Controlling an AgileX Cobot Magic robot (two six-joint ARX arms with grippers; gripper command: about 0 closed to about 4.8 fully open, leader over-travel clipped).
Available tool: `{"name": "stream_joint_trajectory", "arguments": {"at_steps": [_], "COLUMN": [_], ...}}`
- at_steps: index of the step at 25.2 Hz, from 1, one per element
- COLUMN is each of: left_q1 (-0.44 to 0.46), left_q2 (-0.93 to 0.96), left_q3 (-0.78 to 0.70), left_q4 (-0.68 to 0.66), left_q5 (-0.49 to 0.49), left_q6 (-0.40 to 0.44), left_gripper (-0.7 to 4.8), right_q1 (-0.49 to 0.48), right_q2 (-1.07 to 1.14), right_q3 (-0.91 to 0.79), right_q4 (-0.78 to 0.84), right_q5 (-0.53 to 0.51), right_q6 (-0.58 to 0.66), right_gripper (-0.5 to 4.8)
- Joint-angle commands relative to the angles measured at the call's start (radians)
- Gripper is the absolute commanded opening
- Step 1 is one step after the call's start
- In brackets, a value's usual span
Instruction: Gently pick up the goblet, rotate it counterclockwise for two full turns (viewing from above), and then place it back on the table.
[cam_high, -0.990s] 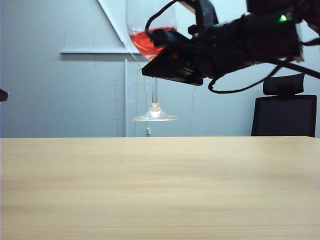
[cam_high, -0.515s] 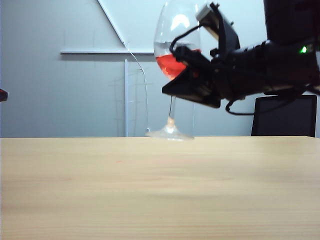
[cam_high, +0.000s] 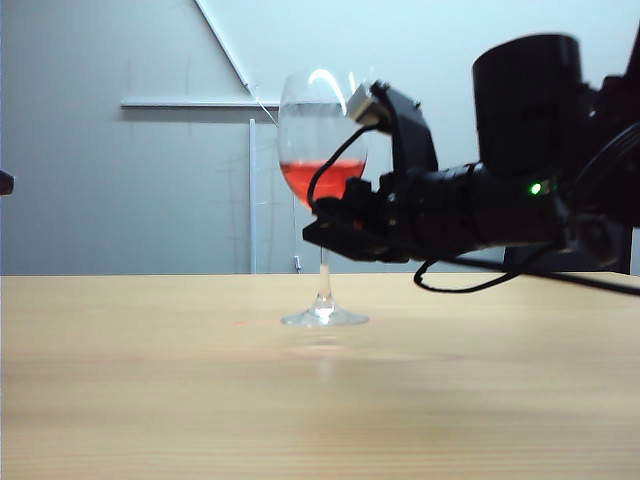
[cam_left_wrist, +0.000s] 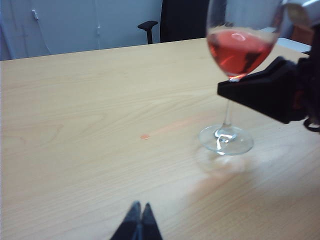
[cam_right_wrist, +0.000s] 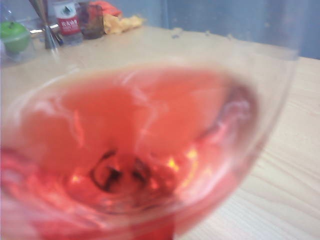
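- We see the goblet (cam_high: 323, 190) held upright, its round foot just above the table (cam_high: 150, 380) toward the middle of the exterior view; red liquid fills the lower part of the bowl.
- We find the right gripper (cam_high: 335, 228) reaching in from the right side of the exterior view, level with the top of the stem just under the bowl; its jaws are closed around the goblet there, the dark fingers (cam_left_wrist: 260, 92) showing beside the stem in the left wrist view.
- In the right wrist view we look almost straight into the bowl (cam_right_wrist: 145, 150); it fills the picture, blurred and red, so we cannot make out the fingertips there; a bottle (cam_right_wrist: 66, 22) and a green apple (cam_right_wrist: 14, 36) sit at the far edge of the table.
- We see the left gripper (cam_left_wrist: 139, 225) low over the table, well apart from the goblet; its two dark tips are pressed together, holding nothing.
- Behind the table a black office chair (cam_high: 520, 262) shows partly, behind the right arm.
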Motion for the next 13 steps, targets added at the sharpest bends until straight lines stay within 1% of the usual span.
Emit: {"name": "stream_joint_trajectory", "arguments": {"at_steps": [1,4,13], "left_q1": [0.0,0.0,0.0], "left_q2": [0.001,0.0,0.0], "left_q3": [0.002,0.002,0.002], "left_q4": [0.005,0.005,0.005], "left_q5": [0.002,0.002,0.002], "left_q6": [0.006,0.006,0.006], "left_gripper": [-0.05,-0.05,-0.05], "right_q1": [0.001,0.002,0.001], "right_q2": [0.031,0.055,0.06], "right_q3": [0.018,0.023,0.023], "right_q4": [0.108,0.117,0.112], "right_q5": [0.008,0.008,0.012], "right_q6": [-0.008,-0.025,-0.026], "right_gripper": [-0.04,-0.04,0.0]}}
